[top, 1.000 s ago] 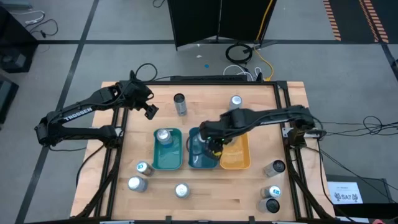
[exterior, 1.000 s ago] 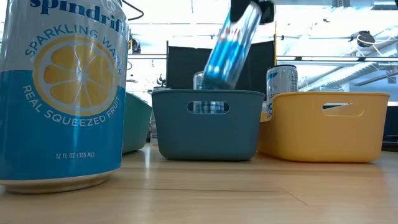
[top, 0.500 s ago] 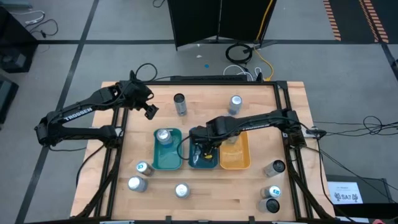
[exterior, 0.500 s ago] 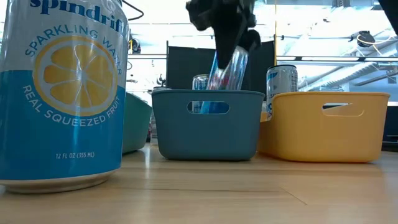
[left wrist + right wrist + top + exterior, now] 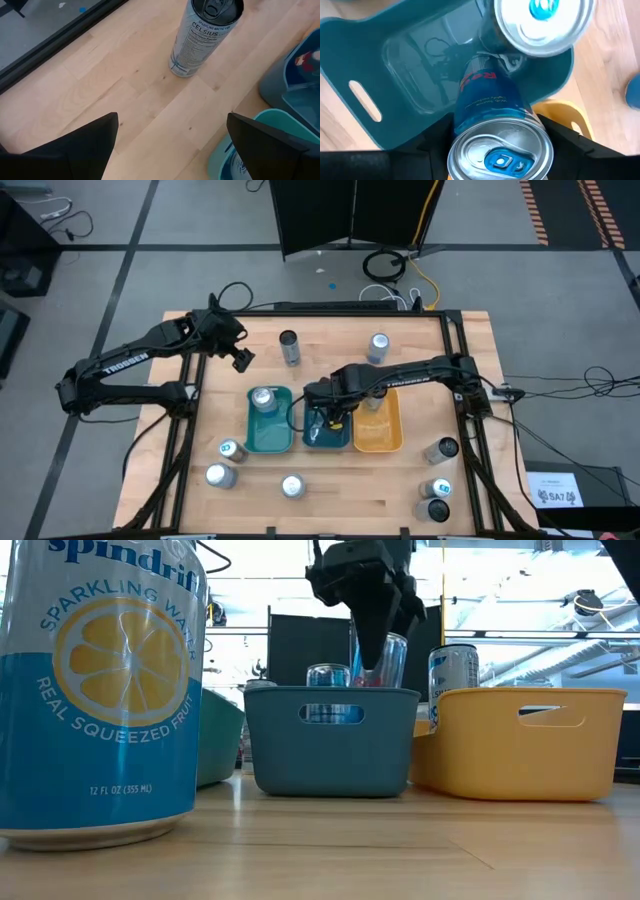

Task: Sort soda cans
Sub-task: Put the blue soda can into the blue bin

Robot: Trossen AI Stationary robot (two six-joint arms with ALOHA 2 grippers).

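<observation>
Blue-and-silver, the slim can (image 5: pixel 492 130) the right gripper (image 5: pixel 330 405) pinches between its fingers now stands nearly upright with its base down inside the blue tray (image 5: pixel 309 438), beside a blue-tabbed can (image 5: pixel 545 22) already in there. A second ago the can hung tilted above the tray's rim; since then the arm has lowered it, so this placement looks all but done, and letting go seems the likely next step. The left gripper (image 5: pixel 240 358) hangs idle over the far left of the tabletop (image 5: pixel 330 480), fingers spread wide, near a dark-topped Celsius can (image 5: pixel 205 37). The green tray (image 5: pixel 252 440) holds one silver can (image 5: pixel 264 398); the orange tray (image 5: pixel 390 438) shows a can in the high view. Several cans (image 5: pixel 436 500) remain loose on the tabletop, so much sorting is left.
</observation>
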